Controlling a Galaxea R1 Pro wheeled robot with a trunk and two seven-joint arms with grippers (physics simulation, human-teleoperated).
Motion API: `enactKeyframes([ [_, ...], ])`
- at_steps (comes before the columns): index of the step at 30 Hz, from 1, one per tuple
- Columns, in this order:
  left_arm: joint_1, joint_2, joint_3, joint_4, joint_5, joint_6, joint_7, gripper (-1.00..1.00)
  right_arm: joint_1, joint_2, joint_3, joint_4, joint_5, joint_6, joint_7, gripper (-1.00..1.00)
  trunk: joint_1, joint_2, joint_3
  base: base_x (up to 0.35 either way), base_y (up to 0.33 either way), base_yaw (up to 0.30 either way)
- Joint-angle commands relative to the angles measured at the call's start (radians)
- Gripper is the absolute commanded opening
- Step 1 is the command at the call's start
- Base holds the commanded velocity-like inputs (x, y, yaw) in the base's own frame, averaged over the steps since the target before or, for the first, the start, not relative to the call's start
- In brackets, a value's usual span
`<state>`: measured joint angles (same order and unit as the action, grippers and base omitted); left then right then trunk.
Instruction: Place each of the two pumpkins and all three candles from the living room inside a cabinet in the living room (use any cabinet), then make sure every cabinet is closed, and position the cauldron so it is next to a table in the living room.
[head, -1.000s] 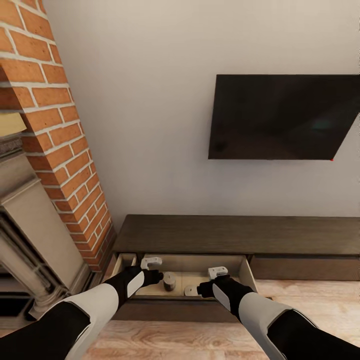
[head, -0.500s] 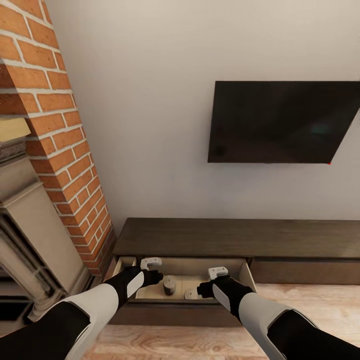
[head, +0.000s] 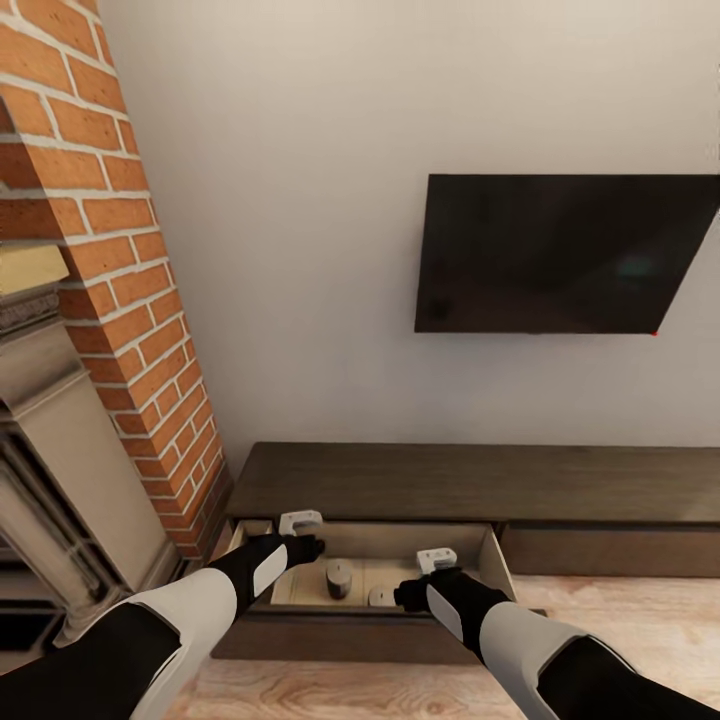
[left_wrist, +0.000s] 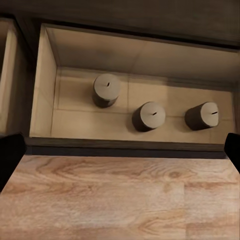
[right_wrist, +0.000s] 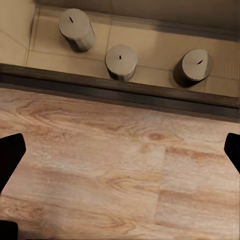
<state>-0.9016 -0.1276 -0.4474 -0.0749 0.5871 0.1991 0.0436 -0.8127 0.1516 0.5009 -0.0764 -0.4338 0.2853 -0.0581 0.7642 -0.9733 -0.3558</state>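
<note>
I hold both arms stretched forward and down over the open drawer of the long, dark-brown wooden cabinet (head: 480, 480). My left fingers (left_wrist: 10, 155) and right fingers (right_wrist: 10, 150) are spread wide apart, holding nothing. Beyond them, three stubby beige candles (left_wrist: 148, 116) stand upright in a row on the drawer's smooth light floor; grainy wood flooring (right_wrist: 120, 175) lies beneath.

Dark-brown wood cabinet (head: 480, 480), matt grain on top, and its drawer (left_wrist: 42, 85) is lined in pale, smooth beige board. The three candles (left_wrist: 106, 90) look waxy and dull. The floor (right_wrist: 125, 170) shows light, strongly grained wood planks. The brick column (head: 110, 260) is rough; the TV screen (head: 560, 255) is glossy black.
</note>
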Motion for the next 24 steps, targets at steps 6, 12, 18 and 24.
enactKeyframes([
  [6, 0.0, 0.001, -0.005, -0.002, 0.017, 0.002, 0.005, 1.0, 0.003, -0.001, 0.007, -0.003, -0.011, -0.014, -0.003, 1.0, 0.015, -0.029, -0.004, 0.0, 0.0, 0.0],
  [12, 0.0, 0.002, 0.028, 0.017, 0.032, -0.008, 0.007, 1.0, 0.003, -0.001, 0.008, -0.002, -0.01, -0.015, -0.003, 1.0, 0.038, -0.071, -0.013, 0.0, 0.0, 0.0],
  [18, 0.0, 0.002, 0.039, 0.05, 0.035, -0.054, 0.007, 1.0, 0.003, 0.0, 0.01, -0.002, -0.01, -0.015, -0.003, 1.0, 0.061, -0.113, -0.022, 0.0, 0.0, 0.0],
  [24, 0.0, 0.003, 0.042, 0.059, 0.036, -0.062, 0.007, 1.0, 0.003, 0.0, 0.01, -0.003, -0.01, -0.015, -0.003, 1.0, 0.084, -0.155, -0.031, 0.0, 0.0, 0.0],
])
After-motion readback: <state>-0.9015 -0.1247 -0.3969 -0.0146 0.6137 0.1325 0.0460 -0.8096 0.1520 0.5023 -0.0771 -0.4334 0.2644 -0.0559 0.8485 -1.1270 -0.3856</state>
